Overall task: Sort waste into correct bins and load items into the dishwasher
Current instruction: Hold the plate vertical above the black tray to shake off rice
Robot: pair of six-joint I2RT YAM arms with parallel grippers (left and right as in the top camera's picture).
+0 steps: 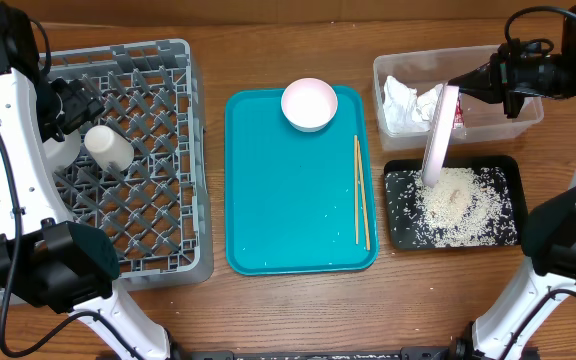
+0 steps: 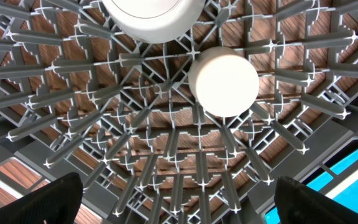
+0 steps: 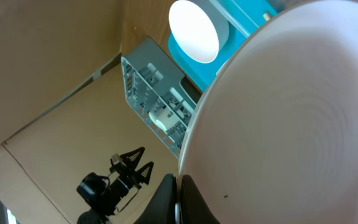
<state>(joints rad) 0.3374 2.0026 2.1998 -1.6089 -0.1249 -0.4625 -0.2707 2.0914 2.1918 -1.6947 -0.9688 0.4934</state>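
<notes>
The right gripper (image 1: 456, 88) is clamped on the rim of the pale pink plate (image 1: 438, 135), which hangs steeply tilted with its lower edge over the black tray (image 1: 513, 170). Rice (image 1: 458, 205) lies heaped and scattered in that tray. Just behind it, the clear tub (image 1: 523, 118) holds a crumpled napkin (image 1: 400, 100) and a red wrapper (image 1: 458, 118).

The right wrist view fills with the plate's face, with rice still stuck on it.

The left gripper (image 2: 185, 205) hangs with its jaws spread wide and empty above the cup (image 2: 222, 81) in the grey rack (image 1: 196, 150).

A bowl (image 1: 309, 103) and chopsticks (image 1: 361, 190) lie on the teal tray (image 1: 268, 200).
</notes>
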